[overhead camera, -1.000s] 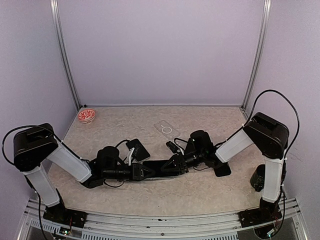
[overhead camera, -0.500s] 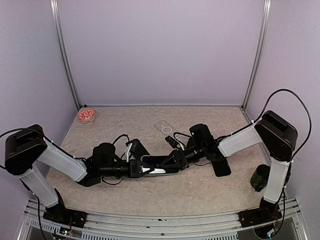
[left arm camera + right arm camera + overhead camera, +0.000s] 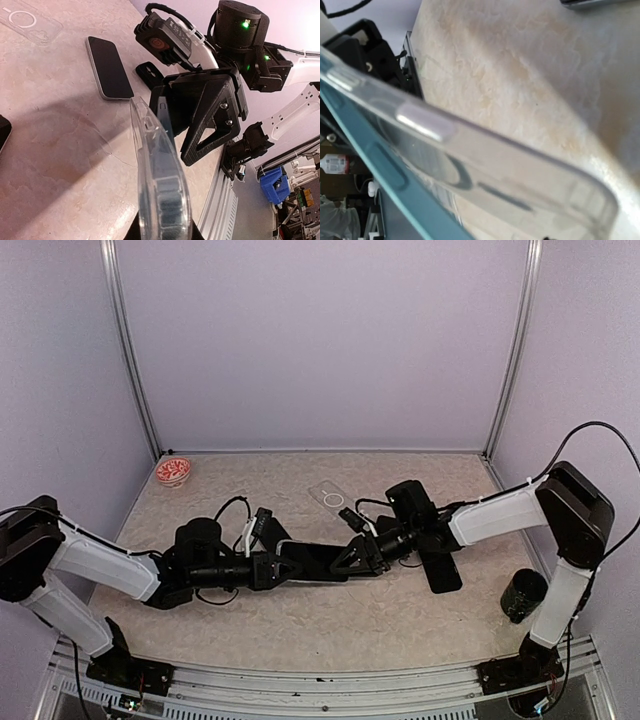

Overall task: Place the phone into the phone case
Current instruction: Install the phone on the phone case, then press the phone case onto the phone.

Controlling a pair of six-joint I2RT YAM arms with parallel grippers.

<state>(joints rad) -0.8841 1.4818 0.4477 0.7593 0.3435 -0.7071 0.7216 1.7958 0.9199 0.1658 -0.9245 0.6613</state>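
Note:
A clear phone case (image 3: 155,165) is held edge-up just above the table's middle, and my left gripper (image 3: 162,222) is shut on its near end. A teal phone (image 3: 365,165) lies against the case (image 3: 495,165); I cannot tell how far in it sits. From above, the phone and case (image 3: 310,562) read as one dark bar between my left gripper (image 3: 268,568) and right gripper (image 3: 345,560). The right gripper's black fingers (image 3: 212,120) stand apart around the case's far end. They do not show in the right wrist view.
A spare clear case (image 3: 333,498) lies behind the grippers. One dark phone (image 3: 440,570) sits under the right forearm, another (image 3: 272,533) behind the left gripper. A red bowl (image 3: 173,471) is at the back left and a dark cylinder (image 3: 522,594) at the right edge.
Both grippers and the case between them have risen slightly. The left arm has stretched out lower and the right forearm has swung right.

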